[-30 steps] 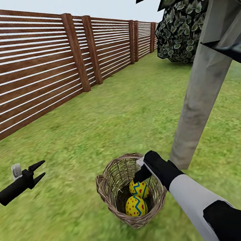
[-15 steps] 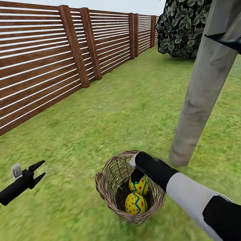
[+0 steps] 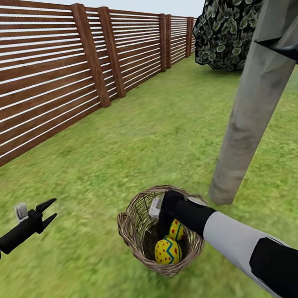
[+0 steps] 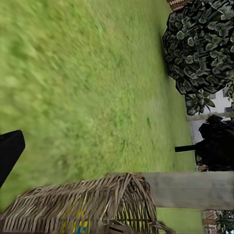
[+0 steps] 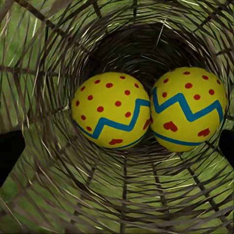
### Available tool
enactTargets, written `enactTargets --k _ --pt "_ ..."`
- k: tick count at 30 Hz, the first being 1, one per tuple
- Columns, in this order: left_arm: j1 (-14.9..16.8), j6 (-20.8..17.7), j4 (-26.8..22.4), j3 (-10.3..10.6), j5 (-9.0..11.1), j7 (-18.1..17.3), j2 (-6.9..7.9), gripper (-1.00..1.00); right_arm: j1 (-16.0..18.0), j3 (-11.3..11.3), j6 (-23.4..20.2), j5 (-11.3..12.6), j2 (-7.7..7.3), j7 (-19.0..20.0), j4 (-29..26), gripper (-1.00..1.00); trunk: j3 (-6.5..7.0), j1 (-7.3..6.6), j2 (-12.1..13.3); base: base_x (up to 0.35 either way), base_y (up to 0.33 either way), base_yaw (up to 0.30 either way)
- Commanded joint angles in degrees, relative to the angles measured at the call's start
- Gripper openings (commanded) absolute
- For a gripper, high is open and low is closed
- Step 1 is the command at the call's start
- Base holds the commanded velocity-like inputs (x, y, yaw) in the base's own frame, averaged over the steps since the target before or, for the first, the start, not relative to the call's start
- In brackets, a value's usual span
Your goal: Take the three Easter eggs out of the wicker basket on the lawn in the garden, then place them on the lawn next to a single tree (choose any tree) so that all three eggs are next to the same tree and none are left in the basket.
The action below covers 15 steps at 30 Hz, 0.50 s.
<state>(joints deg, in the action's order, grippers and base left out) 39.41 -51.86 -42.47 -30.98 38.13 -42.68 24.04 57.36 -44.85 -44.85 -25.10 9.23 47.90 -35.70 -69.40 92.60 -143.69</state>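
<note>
Right arm reaching into the wicker basket (image 3: 153, 235) on the lawn (image 3: 156, 134), two Easter eggs inside.

In the head view the basket stands on the grass near the foot of the tree (image 3: 249, 121), whose pale grey trunk rises just beside it; a brown slat fence (image 3: 37, 83) runs along the far left. The right gripper (image 3: 165, 217) dips inside the rim above the eggs; the right wrist view shows its dark finger edges wide apart, jaws spread, with one Easter egg (image 5: 111, 109) and a second egg (image 5: 187, 108) touching side by side at the woven bottom. The left gripper (image 3: 48, 212) hovers over grass well apart from the basket, jaws spread, holding nothing.
</note>
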Motion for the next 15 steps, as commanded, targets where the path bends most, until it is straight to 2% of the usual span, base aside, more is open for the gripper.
enactTargets --k 1,4,5,6,9,15 --pt "0.05 -0.26 0.02 -0.08 -0.08 -0.21 -0.03 1.00 0.21 -0.06 -0.02 -1.83 0.00 0.68 -0.01 1.00 -0.28 0.01 -0.04 0.000 0.000 0.000" --pt "0.05 -0.26 0.02 -0.05 -0.08 -0.21 -0.09 1.00 0.34 -0.06 0.07 -5.06 0.03 1.01 0.06 1.00 -0.50 0.04 -0.05 0.000 0.000 0.000" --pt "0.05 -0.26 0.02 0.01 -0.08 -0.21 -0.12 1.00 0.43 -0.02 0.12 -6.80 0.03 1.10 -0.10 1.00 -0.72 0.06 -0.06 0.000 0.000 0.000" --pt "0.05 -0.26 0.02 0.13 -0.08 -0.21 -0.19 1.00 0.98 0.02 2.02 -7.47 0.01 1.17 0.16 1.00 -0.72 0.06 -0.06 0.000 0.000 0.000" --pt "0.05 -0.26 0.02 0.19 -0.08 -0.21 -0.21 1.00 1.27 0.05 5.50 -7.43 0.00 1.22 0.39 1.00 -0.94 0.09 -0.08 0.000 0.000 0.000" --pt "0.05 -0.26 0.00 0.20 -0.11 -0.17 -0.50 1.00 1.70 -0.15 7.97 -7.96 0.11 1.28 0.35 1.00 -1.61 0.17 -0.12 0.000 0.000 0.000"
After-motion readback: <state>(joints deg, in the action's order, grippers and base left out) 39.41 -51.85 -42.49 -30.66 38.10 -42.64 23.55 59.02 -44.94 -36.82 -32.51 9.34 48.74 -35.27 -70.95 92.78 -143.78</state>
